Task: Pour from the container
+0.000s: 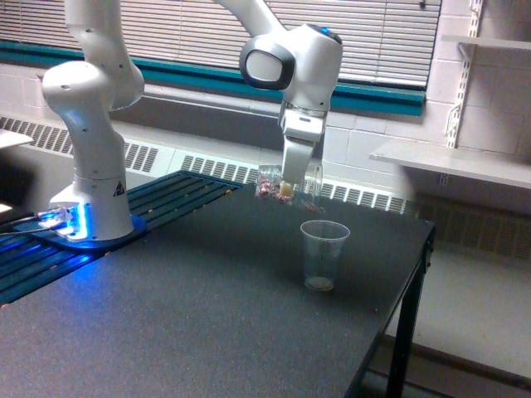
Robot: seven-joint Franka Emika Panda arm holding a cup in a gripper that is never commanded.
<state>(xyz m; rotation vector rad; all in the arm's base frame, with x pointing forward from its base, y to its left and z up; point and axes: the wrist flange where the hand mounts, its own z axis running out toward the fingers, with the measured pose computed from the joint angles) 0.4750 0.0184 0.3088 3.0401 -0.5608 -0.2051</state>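
Clear plastic container tipped in the tool above the ribbed cup

Reddish-brown and pale pieces show inside the container, which lies tilted with its mouth toward the exterior view's right and lowered; the tool is clamped on it from above, hanging from the white arm; the container sits just up and to the exterior view's left of the taller ribbed cup's rim, not touching it; that cup stands upright on the dark bench with a little pale matter at its bottom; the arm's base stands at the exterior view's left.
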